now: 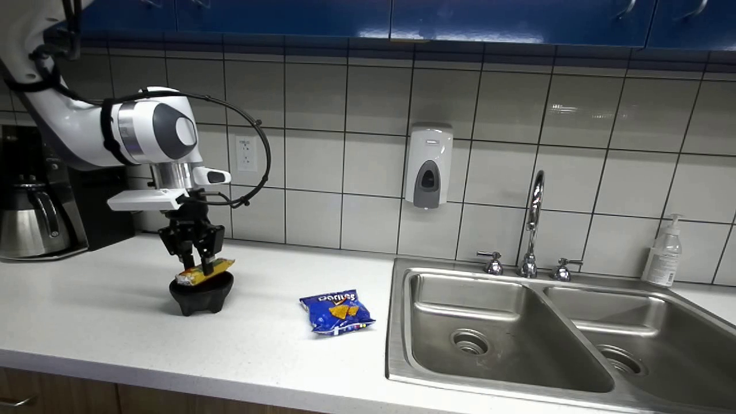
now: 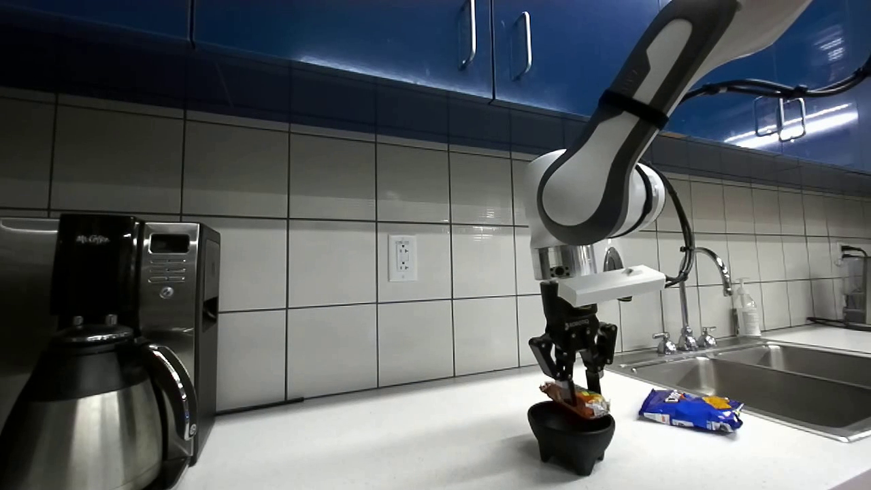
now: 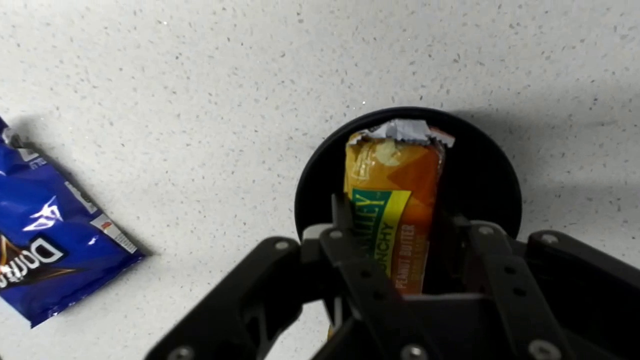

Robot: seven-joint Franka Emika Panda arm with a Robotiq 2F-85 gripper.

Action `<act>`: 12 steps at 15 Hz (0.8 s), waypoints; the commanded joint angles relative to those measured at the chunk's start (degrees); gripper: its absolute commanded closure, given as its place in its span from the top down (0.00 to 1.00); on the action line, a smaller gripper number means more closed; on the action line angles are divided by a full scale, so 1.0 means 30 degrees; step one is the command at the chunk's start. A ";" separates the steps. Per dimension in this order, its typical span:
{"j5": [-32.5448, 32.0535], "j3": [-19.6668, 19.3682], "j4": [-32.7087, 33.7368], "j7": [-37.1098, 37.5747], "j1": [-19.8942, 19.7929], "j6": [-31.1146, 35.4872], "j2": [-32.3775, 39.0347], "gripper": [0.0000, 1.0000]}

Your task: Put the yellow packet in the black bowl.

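Observation:
The yellow packet (image 1: 195, 277) is a flat yellow and orange wrapper with green markings. It lies tilted across the mouth of the black bowl (image 1: 201, 301) in both exterior views. My gripper (image 1: 198, 268) points down with a finger on each side of the packet and appears shut on it. In the wrist view the packet (image 3: 392, 165) has its silver end inside the round rim of the bowl (image 3: 487, 175), and its opposite end sticks out past the rim. The right fingertip is dark against the bowl. I cannot tell whether the packet touches the rim.
A larger blue packet (image 1: 339, 313) lies on the counter between the bowl and the steel sink (image 1: 399, 345). A coffee maker (image 2: 180, 286) with a steel carafe stands on the opposite side of the bowl. The tiled wall (image 2: 333, 258) runs behind the counter.

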 commanded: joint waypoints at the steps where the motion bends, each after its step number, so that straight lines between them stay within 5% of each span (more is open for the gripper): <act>1: -0.0781 0.0153 0.0234 0.0735 0.0083 -0.0287 0.0181 0.67; 6: -0.1157 0.0142 0.0141 0.0606 0.0166 -0.0281 0.0118 0.98; 12: -0.0818 0.0129 -0.0301 0.0272 0.0216 -0.0108 -0.0510 1.00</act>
